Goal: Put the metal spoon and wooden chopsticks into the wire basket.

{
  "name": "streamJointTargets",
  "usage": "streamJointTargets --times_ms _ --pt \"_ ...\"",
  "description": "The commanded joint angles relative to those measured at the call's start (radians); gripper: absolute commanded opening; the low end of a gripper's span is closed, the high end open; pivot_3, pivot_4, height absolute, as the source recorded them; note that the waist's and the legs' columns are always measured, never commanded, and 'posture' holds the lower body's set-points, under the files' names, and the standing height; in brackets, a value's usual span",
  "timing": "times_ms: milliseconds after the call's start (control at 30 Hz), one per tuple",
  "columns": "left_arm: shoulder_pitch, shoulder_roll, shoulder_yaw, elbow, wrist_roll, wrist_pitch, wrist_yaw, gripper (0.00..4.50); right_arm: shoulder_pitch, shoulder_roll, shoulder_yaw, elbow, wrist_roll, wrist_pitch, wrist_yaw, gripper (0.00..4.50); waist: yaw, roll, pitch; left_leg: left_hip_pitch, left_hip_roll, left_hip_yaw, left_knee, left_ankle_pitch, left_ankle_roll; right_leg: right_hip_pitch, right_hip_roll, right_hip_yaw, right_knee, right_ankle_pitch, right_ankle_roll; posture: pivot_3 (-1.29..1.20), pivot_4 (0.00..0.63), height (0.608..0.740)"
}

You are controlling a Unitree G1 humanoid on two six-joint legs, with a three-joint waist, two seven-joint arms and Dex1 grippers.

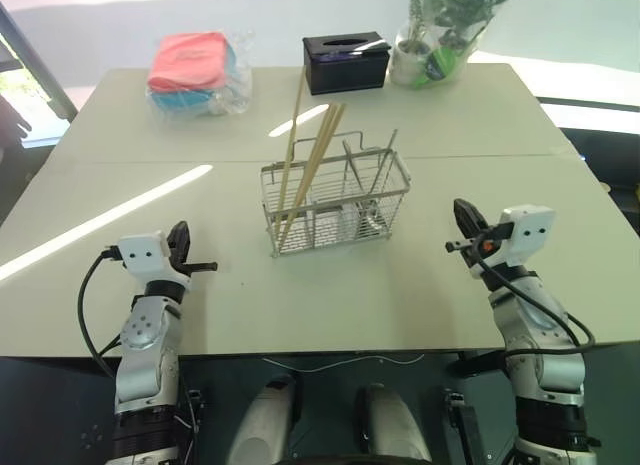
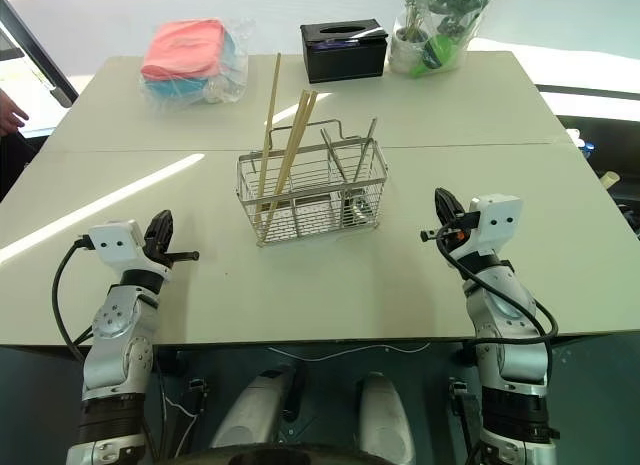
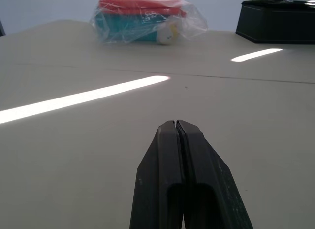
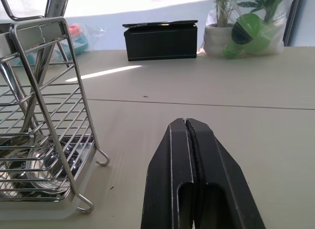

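Note:
The wire basket (image 1: 336, 203) stands upright at the middle of the table. Several wooden chopsticks (image 1: 303, 160) lean inside its left end, rising well above the rim. The metal spoon (image 1: 381, 170) stands in the right compartment, its bowl (image 4: 47, 165) down on the basket's floor. My left gripper (image 1: 182, 238) rests near the table's front left, shut and empty, well apart from the basket. Right of the basket, my right gripper (image 1: 465, 219) hovers shut with nothing held. The wrist views show each pair of fingers (image 3: 178, 140) (image 4: 189, 135) pressed together.
A black tissue box (image 1: 345, 62) sits at the back centre of the table. A plastic bag with red and teal containers (image 1: 195, 70) lies at the back left. A potted plant in clear wrap (image 1: 440, 35) stands at the back right. A seam (image 1: 150, 162) crosses the table.

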Motion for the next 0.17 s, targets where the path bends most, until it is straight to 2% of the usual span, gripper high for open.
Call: streamJointTargets --times_ms 33,167 --pt "-0.001 0.009 0.013 -0.044 -0.013 -0.004 -0.007 0.03 -0.002 -0.002 -0.015 -0.027 0.013 -0.005 -0.002 0.00 0.000 0.000 0.000 0.000 0.000 0.000 0.000 0.000 0.000 0.000 0.000 0.000 0.000 0.000 0.000 0.00 0.150 0.740" --pt "-0.003 0.010 0.007 -0.045 -0.004 -0.003 -0.005 0.03 -0.003 -0.002 -0.015 -0.025 0.015 -0.005 -0.003 0.00 0.000 0.000 0.000 0.000 0.000 0.000 0.000 0.000 0.000 0.000 0.000 0.000 0.000 0.000 0.000 0.00 0.150 0.740"
